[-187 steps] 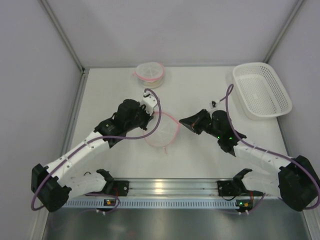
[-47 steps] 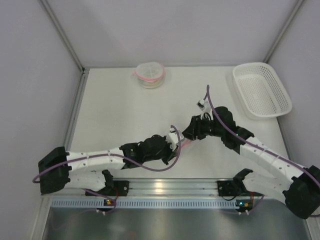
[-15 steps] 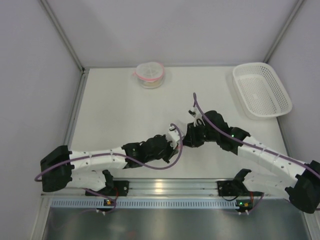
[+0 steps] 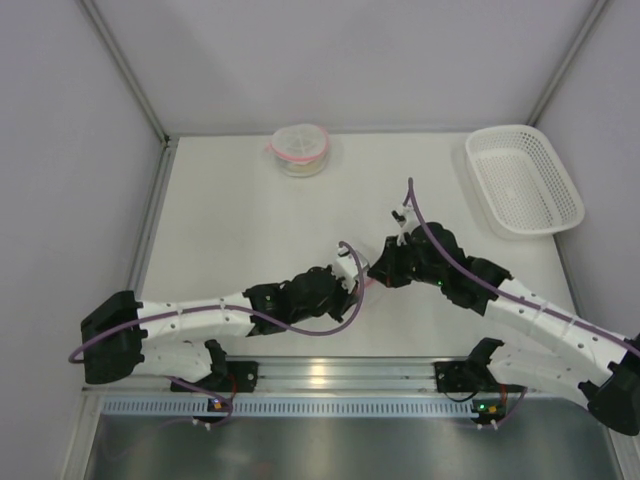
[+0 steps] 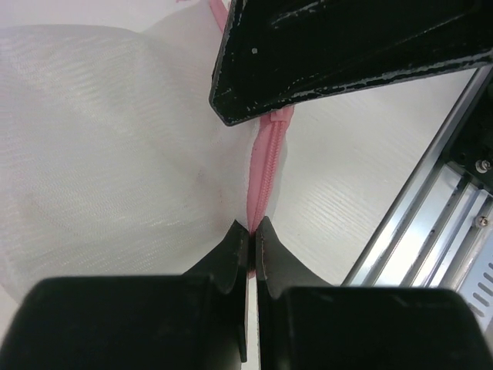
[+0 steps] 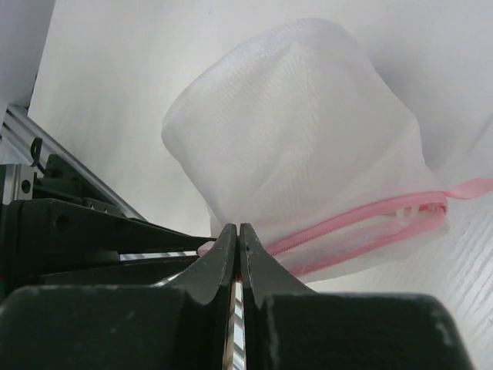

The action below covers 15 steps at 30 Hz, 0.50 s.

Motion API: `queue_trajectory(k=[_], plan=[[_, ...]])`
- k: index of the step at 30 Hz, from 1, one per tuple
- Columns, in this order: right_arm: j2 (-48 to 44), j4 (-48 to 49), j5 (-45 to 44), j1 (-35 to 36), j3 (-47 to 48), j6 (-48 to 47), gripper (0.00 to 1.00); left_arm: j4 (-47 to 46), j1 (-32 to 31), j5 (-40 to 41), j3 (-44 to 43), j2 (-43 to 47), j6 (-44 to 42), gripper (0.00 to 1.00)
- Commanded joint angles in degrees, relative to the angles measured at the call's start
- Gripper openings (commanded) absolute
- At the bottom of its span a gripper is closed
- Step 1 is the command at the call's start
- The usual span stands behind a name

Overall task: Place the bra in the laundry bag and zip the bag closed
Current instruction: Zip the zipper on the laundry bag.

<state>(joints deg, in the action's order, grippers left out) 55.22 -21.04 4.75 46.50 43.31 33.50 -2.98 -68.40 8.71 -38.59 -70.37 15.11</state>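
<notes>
Left gripper (image 5: pixel 252 231): jaws pinched tight on pink zipper (image 5: pixel 266 173) of laundry bag (image 5: pixel 100 139).
Right gripper (image 6: pixel 237 237): clamped over the zipper; pink tab visible away from fingertips.
Bag position: near-centre table (image 4: pixel 230 210), between grippers; overhead mostly covered.
Bra: indiscernible through mesh.

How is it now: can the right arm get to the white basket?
Likely yes: the table between the right gripper and the white basket looks bare. But the gripper is shut on the pink zipper of the laundry bag, so it must let go first or drag the bag.
</notes>
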Motion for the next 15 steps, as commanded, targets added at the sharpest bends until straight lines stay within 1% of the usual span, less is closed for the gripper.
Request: queue_trajectory(k=[1, 5, 7, 10, 12, 15], plan=[[-1.3, -0.7, -6.1, 0.8, 2.7, 0.7, 0.00, -0.4, -0.1, 2.6, -1.8, 0.0, 1.1, 0.00], [-1.5, 1.1, -10.1, 1.2, 2.0, 2.5, 0.00, 0.8, -0.1, 5.0, -5.0, -1.3, 5.0, 0.00], [-1.7, 4.8, -11.1, 1.7, 1.1, 3.8, 0.00, 1.2, -0.1, 4.7, -6.5, -2.0, 5.5, 0.00], [-1.6, 7.1, -14.3, 3.6, 1.8, 3.6, 0.00, 2.7, -0.1, 3.3, -9.6, -3.9, 5.5, 0.00], [-1.1, 7.5, -17.1, 5.3, 2.7, 3.1, 0.00, 6.2, -0.1, 2.5, -12.0, -5.0, 5.5, 0.00], [-1.1, 9.2, -19.5, 6.9, 3.3, 2.5, 0.00, 9.0, -0.1, 1.5, -14.8, -7.2, 5.7, 0.00]])
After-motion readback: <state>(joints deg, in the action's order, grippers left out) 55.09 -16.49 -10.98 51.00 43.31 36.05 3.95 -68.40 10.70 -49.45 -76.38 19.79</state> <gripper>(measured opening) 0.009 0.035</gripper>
